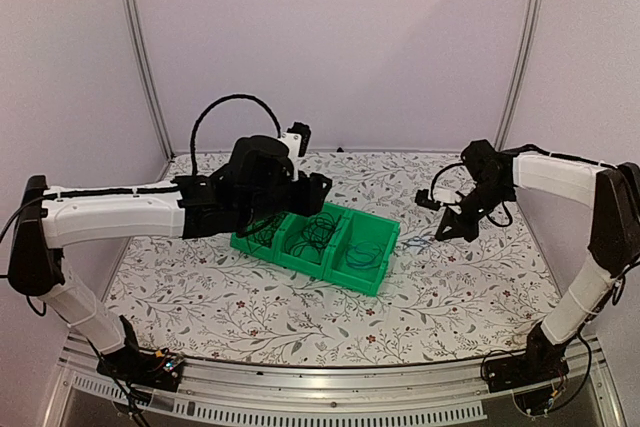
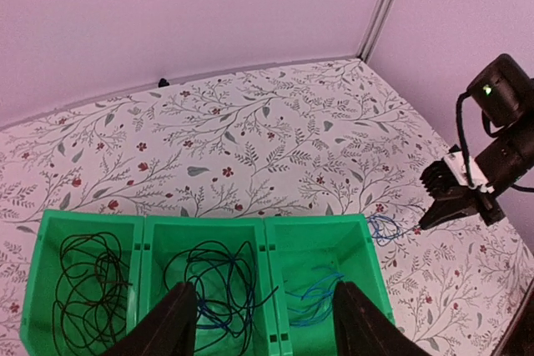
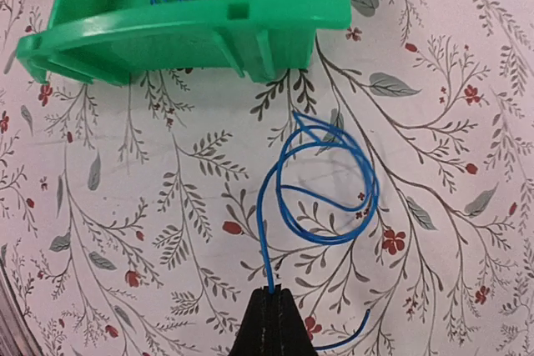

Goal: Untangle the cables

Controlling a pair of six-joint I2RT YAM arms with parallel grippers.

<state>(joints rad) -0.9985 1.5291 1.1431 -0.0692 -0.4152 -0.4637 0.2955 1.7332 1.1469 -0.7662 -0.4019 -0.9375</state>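
A green three-compartment bin [image 1: 335, 269] lies mid-table. In the left wrist view [image 2: 209, 221] its left compartment holds black cables [image 2: 83, 277], the middle a black and blue tangle [image 2: 213, 285], and the right blue cables [image 2: 313, 302]. My left gripper [image 2: 265, 323] is open and empty above the middle and right compartments. My right gripper [image 3: 273, 296] is shut on one end of a looped blue cable [image 3: 260, 232]. That cable lies on the table just right of the bin [image 3: 192, 27]. The cable [image 1: 415, 242] and right gripper [image 1: 447, 230] also show in the top view.
The tabletop is a white cloth with a floral print [image 1: 250, 307]. Purple walls with metal corner posts [image 1: 140, 57] close the back and sides. My left arm [image 1: 120, 212] reaches over the table's left half.
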